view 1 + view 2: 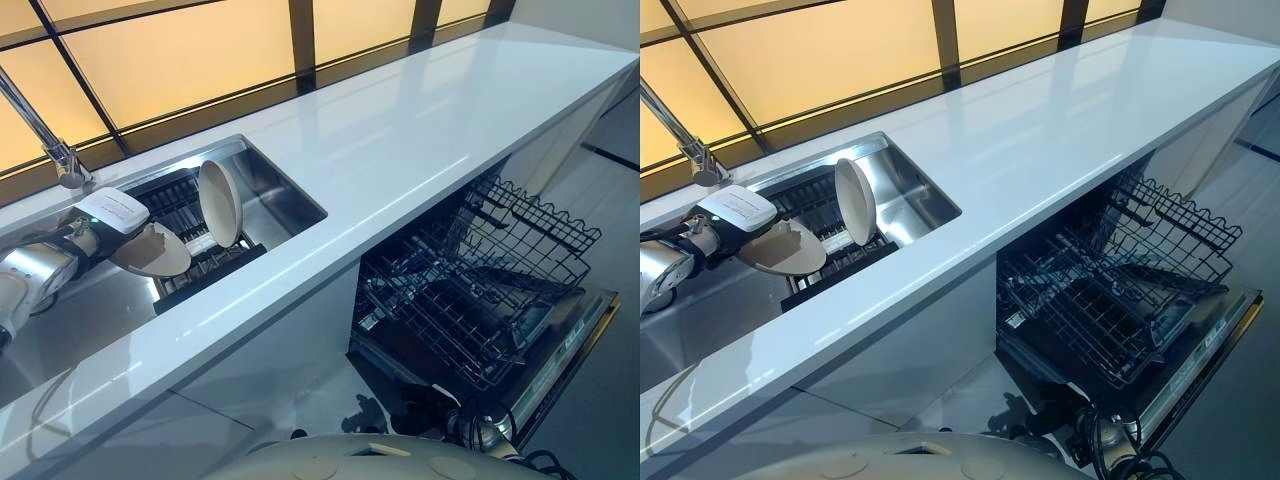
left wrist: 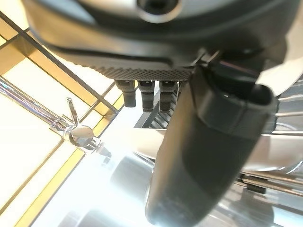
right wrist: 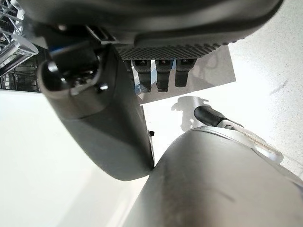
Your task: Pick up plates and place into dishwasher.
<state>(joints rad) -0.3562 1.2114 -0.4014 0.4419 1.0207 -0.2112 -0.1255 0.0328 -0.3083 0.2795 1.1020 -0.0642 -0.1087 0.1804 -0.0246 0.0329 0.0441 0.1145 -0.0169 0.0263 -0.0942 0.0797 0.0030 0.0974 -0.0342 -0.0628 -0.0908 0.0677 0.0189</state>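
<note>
Cream plate (image 1: pixel 152 252) sits by the open left hand (image 1: pixel 100 228) over the sink (image 1: pixel 285 190); the dishwasher rack (image 1: pixel 470 290) waits far off right.

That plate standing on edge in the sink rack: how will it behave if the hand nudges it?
The upright plate leans on its rim in the dark rack, so a nudge would probably tip it. It looks glossy, likely slippery and breakable. The left hand is beside it at a second plate.

Bright window backlight, glare on countertop (image 1: pixel 420 140)
</note>
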